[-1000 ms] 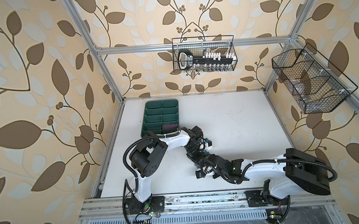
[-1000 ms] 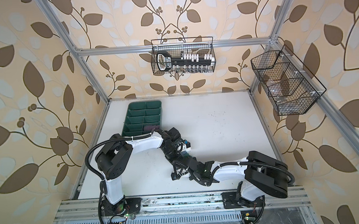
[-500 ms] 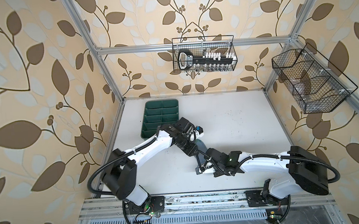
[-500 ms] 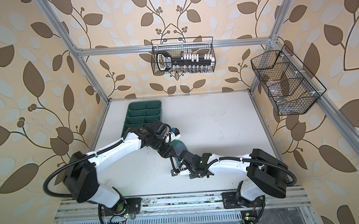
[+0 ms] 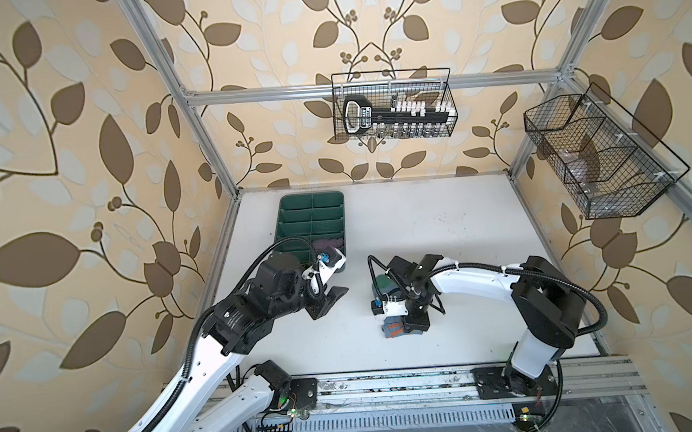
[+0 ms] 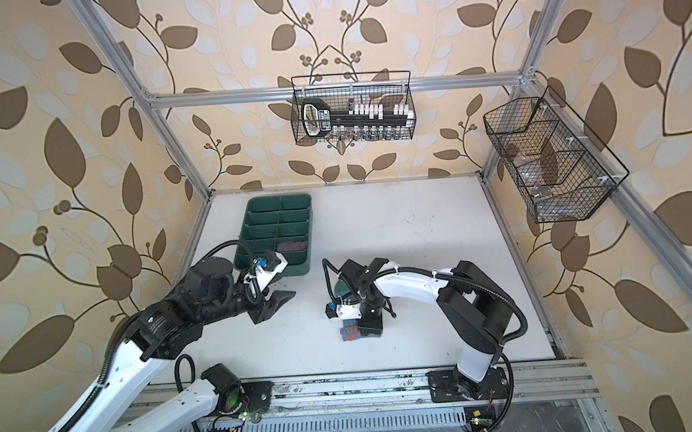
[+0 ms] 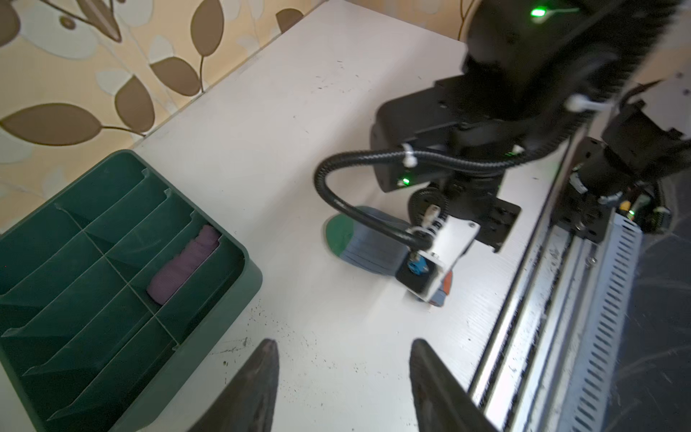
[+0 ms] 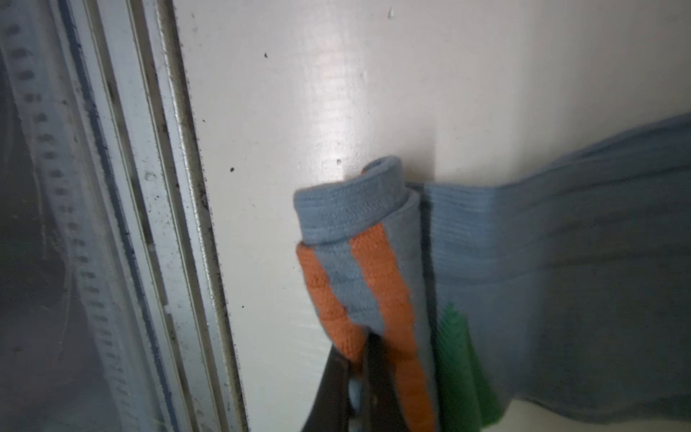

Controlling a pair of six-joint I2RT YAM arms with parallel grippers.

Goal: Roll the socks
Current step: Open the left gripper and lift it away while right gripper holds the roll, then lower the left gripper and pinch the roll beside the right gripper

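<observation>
near the rail (image 8: pixel 179 187) — right hand (image 8: pixel 355 355) pinches sock (image 8: pixel 523 243).

This is a robotics test cell, a lab set-up rather than a home. A bare silver aluminium-profile frame (image 5: pixel 368 87) boxes in a plain white tabletop (image 5: pixel 441 227). Beige leaf-patterned wallpaper panels (image 5: pixel 61 162) serve as its walls. Two white-and-black robot arms, the left arm (image 5: pixel 205 373) and the right arm (image 5: pixel 474 285), are bolted to a slotted metal rail (image 5: pixel 389 383) along the front. A black wire back basket (image 5: pixel 388 72) holds what seems to be a tool set, and a black wire side basket (image 5: pixel 547 136) hangs nearby.
</observation>
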